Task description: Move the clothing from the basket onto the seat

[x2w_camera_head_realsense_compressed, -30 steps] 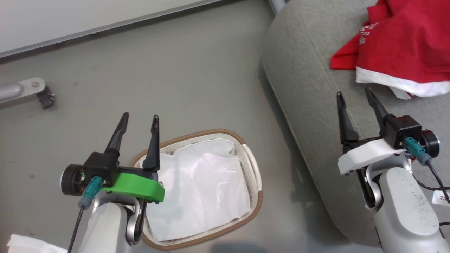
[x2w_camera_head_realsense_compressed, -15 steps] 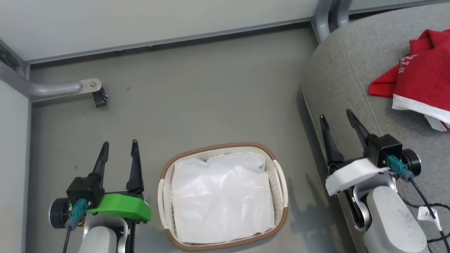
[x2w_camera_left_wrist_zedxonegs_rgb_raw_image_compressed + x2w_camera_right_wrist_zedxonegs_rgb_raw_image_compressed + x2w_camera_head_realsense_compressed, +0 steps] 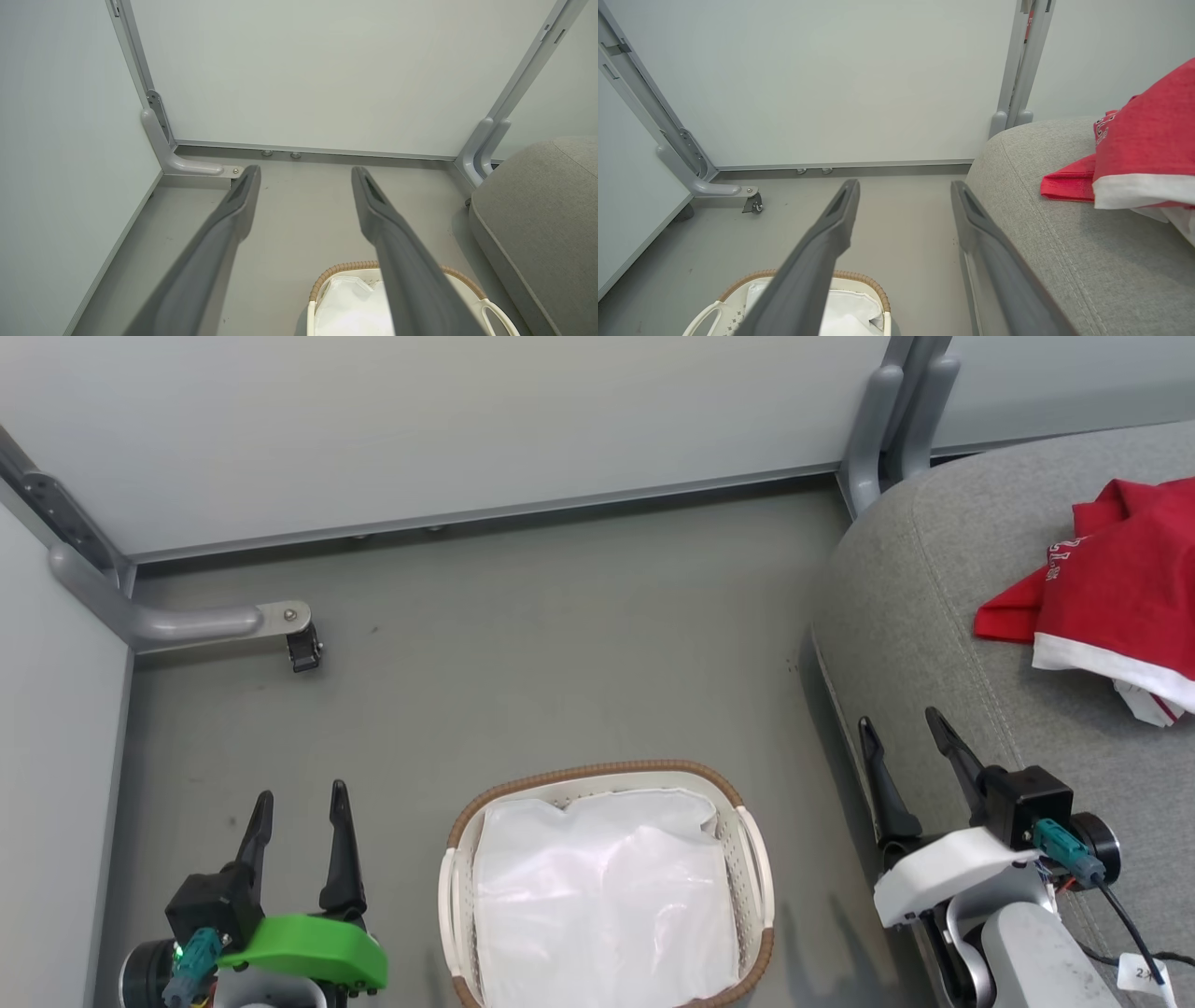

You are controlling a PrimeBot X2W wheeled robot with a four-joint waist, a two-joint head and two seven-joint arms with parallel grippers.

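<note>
Right hand (image 3: 897, 719) wide and empty at seat (image 3: 934, 616) edge, nearer of the two to clothing (image 3: 1120, 579), heaped on seat ahead and to its right; left hand (image 3: 302, 790) wide and empty too, left of basket (image 3: 597, 770); inside, just white liner (image 3: 607, 896).

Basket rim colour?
Brown woven rim on the oval cream plastic basket; head view shows it best.

The robot turns away from the sofa (image 3: 934, 616) and its head lifts toward the wall (image 3: 467, 420). The left gripper (image 3: 302, 791), earlier over the basket (image 3: 597, 768) rim, now hangs beside it. The right gripper (image 3: 898, 716) is farther from the red clothing (image 3: 1120, 579).
</note>
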